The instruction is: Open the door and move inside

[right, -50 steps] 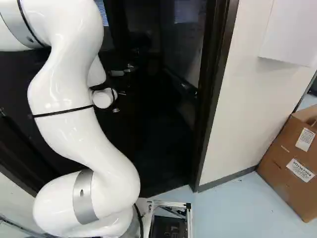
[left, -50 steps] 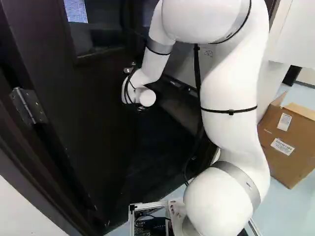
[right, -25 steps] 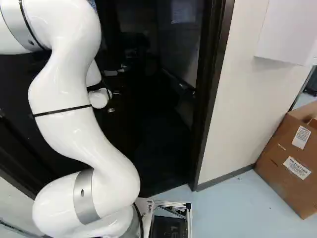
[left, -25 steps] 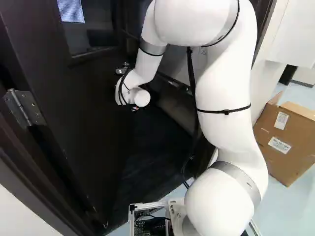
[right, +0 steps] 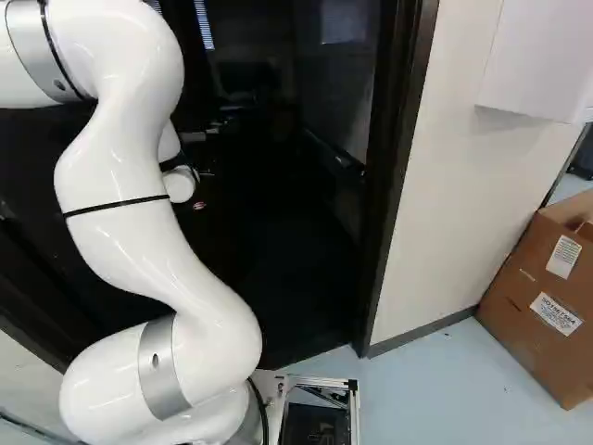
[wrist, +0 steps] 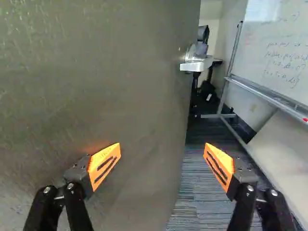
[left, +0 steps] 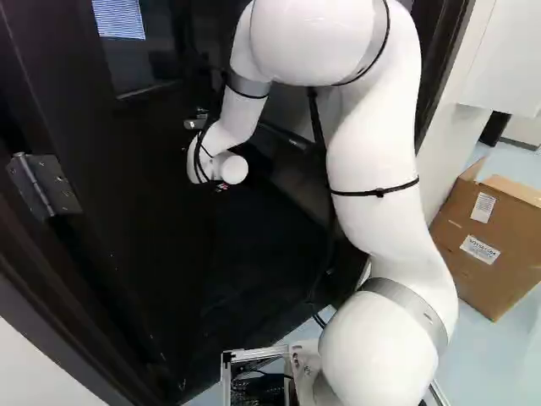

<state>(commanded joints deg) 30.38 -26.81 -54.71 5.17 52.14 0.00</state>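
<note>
Evidently the door (wrist: 96,57) is ajar, with its lever handle (wrist: 195,65) ahead of the pincer (wrist: 162,149), whose 2 fingers are spread wide with nothing gripped. Steady pressure is probably best applied to the door's face near its free edge, so that the swing is kept slow and the edge is not caught between the fingers. The arm (right: 139,232) should be kept clear of the door frame (right: 398,185), and the whiteboard (wrist: 284,48) beyond should be avoided
</note>
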